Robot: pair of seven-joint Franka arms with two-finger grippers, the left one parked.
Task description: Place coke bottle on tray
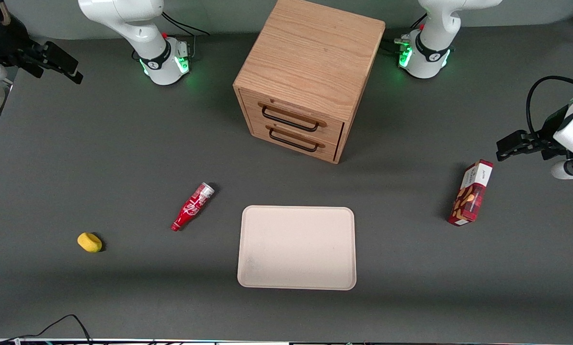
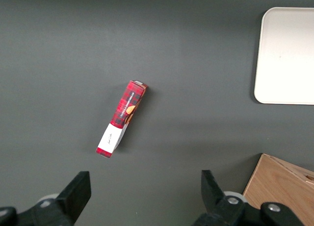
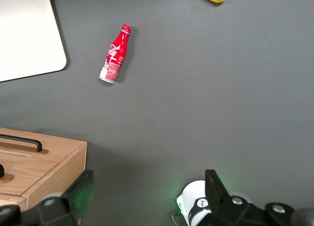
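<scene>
Coke bottle point(image 1: 192, 206): laid flat on the tabletop point(image 1: 123, 143), just beside the tray, on the working arm's side.
Long axis: slanted; the red cap is pointed toward the front camera, the silvery base toward the wooden drawer box point(image 1: 305, 76).
Tray point(image 1: 296, 278): flat, nothing is seen on it.
Gripper point(image 1: 59, 64): held high at the working arm's end, well apart from the bottle.
Fingers point(image 3: 83, 191): spread apart, nothing is held.

White arm, black end effector point(image 1: 59, 64), green-lit base
</scene>
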